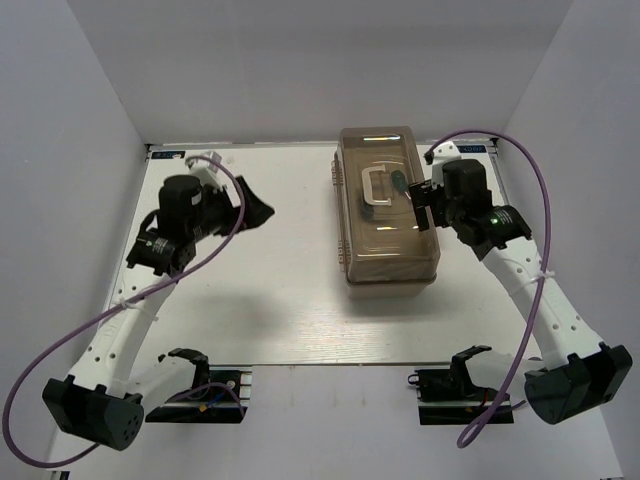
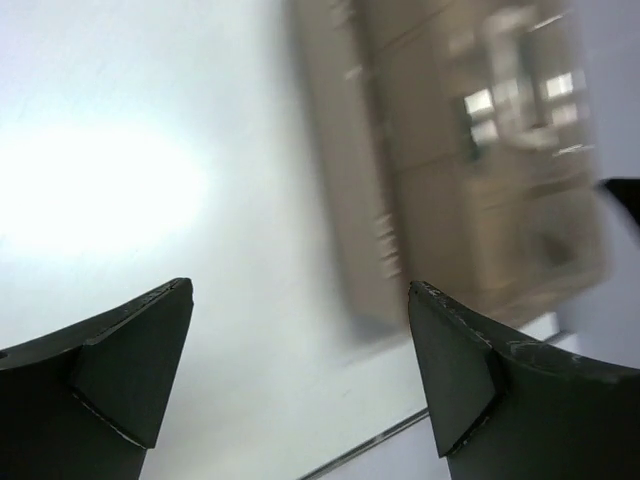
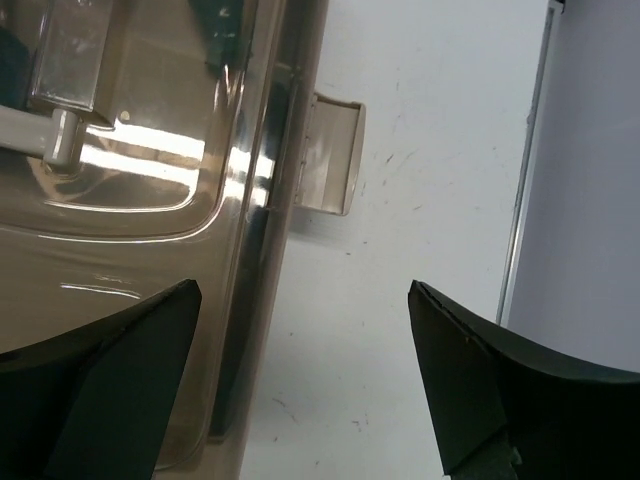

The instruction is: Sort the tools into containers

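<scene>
We are holding our right gripper (image 3: pixel 302 290) spread wide and empty just right of the toolbox (image 1: pixel 385 250), lengthwise alongside, our left gripper (image 2: pixel 300 288) likewise empty, well left

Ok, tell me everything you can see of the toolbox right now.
The toolbox has its lid down, flat on the white table, right of centre. Its translucent brown lid looks like glossy plastic, with a white handle on top and a beige latch on the right side. Something dark green shows through it. The open right gripper hangs at that side; contact unclear.
</scene>
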Controlling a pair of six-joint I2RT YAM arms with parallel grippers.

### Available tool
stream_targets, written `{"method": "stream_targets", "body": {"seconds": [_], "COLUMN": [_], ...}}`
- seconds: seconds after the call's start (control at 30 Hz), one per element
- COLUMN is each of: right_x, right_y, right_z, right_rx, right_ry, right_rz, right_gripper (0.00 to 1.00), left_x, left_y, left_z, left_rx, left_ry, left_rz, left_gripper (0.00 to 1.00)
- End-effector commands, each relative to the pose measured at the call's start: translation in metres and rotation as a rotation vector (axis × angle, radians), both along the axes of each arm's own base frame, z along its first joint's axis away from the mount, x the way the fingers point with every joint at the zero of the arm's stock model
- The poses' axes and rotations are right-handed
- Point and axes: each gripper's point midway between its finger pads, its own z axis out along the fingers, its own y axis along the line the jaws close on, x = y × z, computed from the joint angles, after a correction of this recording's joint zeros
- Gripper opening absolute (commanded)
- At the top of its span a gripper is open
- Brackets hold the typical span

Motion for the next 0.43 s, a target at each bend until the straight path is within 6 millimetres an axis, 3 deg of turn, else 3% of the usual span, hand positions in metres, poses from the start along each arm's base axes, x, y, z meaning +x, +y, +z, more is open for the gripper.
{"method": "stream_targets", "body": {"seconds": [0.0, 0.23, 0.4], "right_x": [-0.005, -0.015, -0.025], "right_y": [0.003, -0.009, -0.009], "right_z": [0.006, 0.014, 0.019], "right_rx": [0.031, 0.002, 0.029], "right_ry": [0.040, 0.056, 0.015], "right_rz": [-0.005, -0.048, -0.027], "right_gripper": [0.90, 0.90, 0.90], "left_x": [-0.015, -0.028, -0.029], "left_y": [0.025, 0.035, 0.034], "left_z": [-0.033, -0.020, -0.027], "left_rx": [0.106, 0.153, 0.151], "left_ry": [0.050, -0.017, -0.008], "left_rz": [0.081, 0.077, 0.067], "left_gripper": [0.99, 0.99, 0.99]}}
